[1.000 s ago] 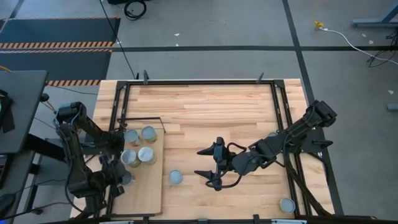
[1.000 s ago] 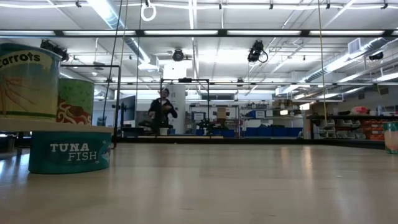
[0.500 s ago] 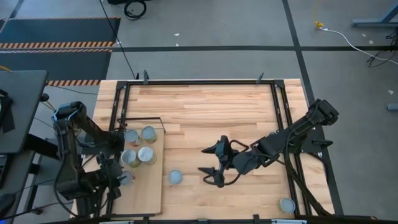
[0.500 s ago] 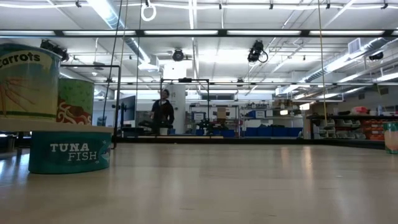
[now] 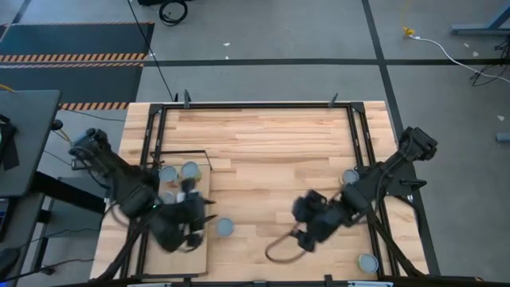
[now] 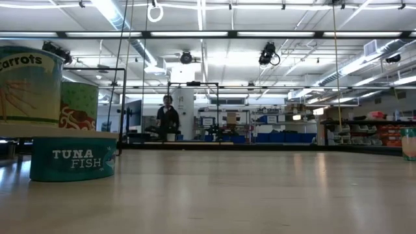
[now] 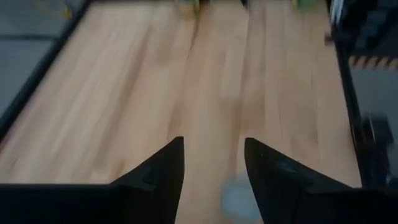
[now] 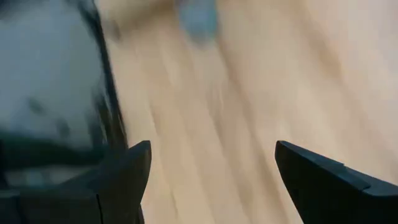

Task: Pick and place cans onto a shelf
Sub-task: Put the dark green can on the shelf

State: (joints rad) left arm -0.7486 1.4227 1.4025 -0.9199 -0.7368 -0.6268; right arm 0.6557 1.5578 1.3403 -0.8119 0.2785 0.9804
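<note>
The shelf (image 5: pixel 198 257) is a pale board at the table's left, with a black wire frame (image 5: pixel 182 153) at its far end. Three cans (image 5: pixel 190 170) show on it; my left arm hides the rest. In the low view a carrots can (image 6: pixel 29 81) stands on the board behind the teal tuna can (image 6: pixel 73 158). That tuna can (image 5: pixel 225 228) sits on the tabletop just right of the board. My left gripper (image 5: pixel 201 222) is open over the board's right edge, beside this can (image 7: pixel 236 196). My right gripper (image 5: pixel 305 233) is open and empty at mid-table.
A can (image 5: pixel 351 176) stands by the right rail, also seen in the low view, and another (image 5: pixel 367 262) at the near right corner. A cable loop (image 5: pixel 279 249) hangs near my right gripper. A person (image 6: pixel 168 117) stands far behind the table.
My left arm has swung from the table's left edge across the shelf toward the loose can beside it. My right gripper has drawn back toward the table's right and near edges and turned about, uncovering a can by the right rail.
</note>
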